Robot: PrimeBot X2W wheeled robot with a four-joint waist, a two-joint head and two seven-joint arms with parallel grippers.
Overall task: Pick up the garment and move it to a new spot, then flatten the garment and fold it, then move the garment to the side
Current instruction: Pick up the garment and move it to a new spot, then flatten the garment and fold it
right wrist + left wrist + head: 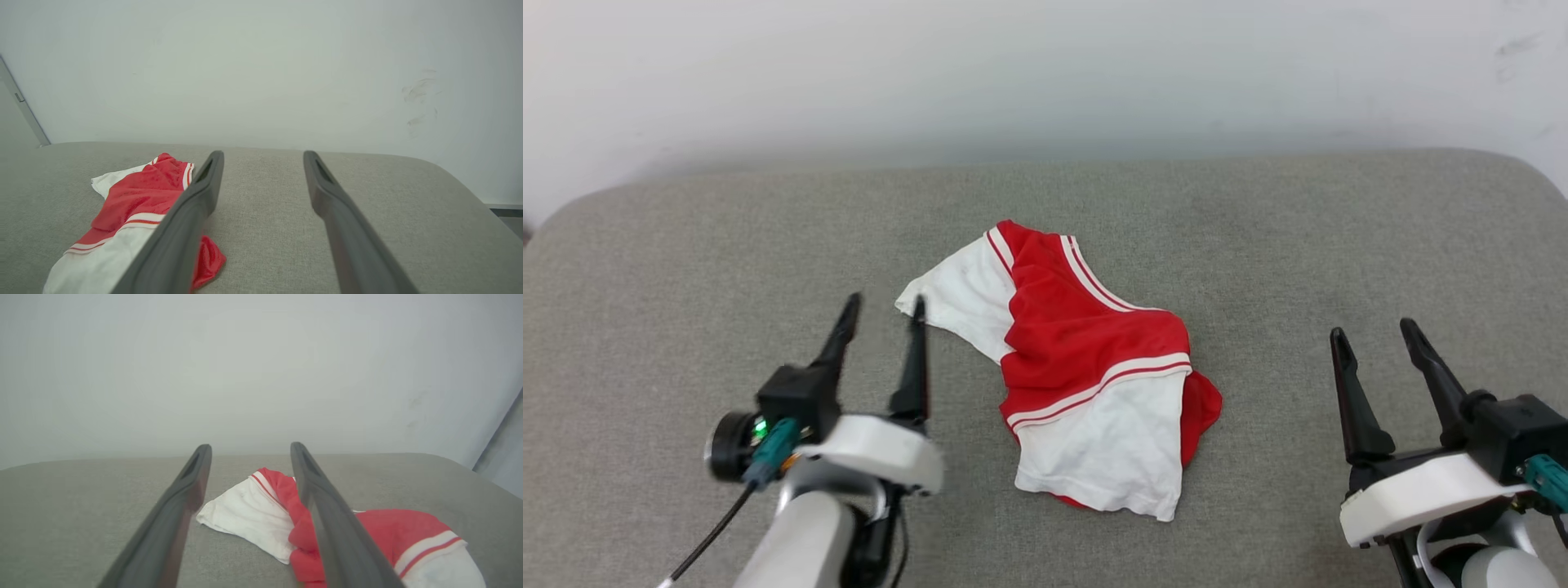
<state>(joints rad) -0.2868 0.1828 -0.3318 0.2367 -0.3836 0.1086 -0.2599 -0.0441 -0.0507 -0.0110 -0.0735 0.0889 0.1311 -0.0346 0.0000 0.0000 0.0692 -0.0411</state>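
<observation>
Now garment (1086,367) lies crumpled on cushion (686,245).
Left gripper (885,304) beside it, right gripper (1373,330) well apart; both jaws wide, empty.

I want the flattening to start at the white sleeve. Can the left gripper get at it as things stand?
Probably yes. The left gripper is open, its fingers aimed at the garment's white sleeve, with nothing between them on the grey cushion.
</observation>
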